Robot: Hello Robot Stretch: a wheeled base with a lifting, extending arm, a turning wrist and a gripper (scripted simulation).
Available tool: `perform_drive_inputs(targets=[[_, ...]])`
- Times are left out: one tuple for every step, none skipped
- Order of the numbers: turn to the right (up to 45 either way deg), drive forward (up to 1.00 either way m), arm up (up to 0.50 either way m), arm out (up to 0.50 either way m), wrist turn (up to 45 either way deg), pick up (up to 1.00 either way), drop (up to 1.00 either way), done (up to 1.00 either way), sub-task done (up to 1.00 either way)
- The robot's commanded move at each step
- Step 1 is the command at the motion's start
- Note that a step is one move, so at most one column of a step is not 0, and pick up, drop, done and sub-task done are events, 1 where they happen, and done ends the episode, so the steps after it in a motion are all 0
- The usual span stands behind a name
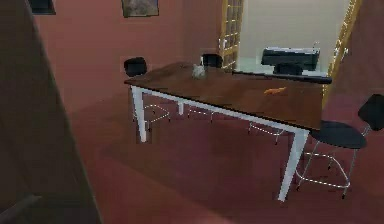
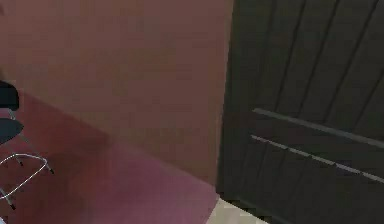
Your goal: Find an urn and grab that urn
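- Candidate for the urn: a small pale upright thing [image 1: 198, 70] stands on the dark-topped table [image 1: 232, 92] toward its far end, just in front of the far black chair [image 1: 211, 60]; it is too small to name for sure
- Handling, as a judgement: an urn is likely ceramic or stone, so stiff, rather heavy for its size, smooth-sided and breakable if tipped or dropped
- Hold: probably best around a narrower neck or the mid body, fingers level, so it cannot slide out; a rim or lid would be a poor choice
- Orange thing [image 1: 275, 91] lies well apart from it on the same top, no obstacle
- Gripper: I cannot tell its state from these views
- Reach: the table lies ahead, so the base likely must drive nearer and turn its arm side to it
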Motion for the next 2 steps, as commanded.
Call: perform_drive_inputs(targets=[[0.0,1.0,0.0,0.0,0.0,0.0,0.0,0.0,0.0],[0.0,0.05,0.0,0.0,0.0,0.0,0.0,0.0,0.0]])
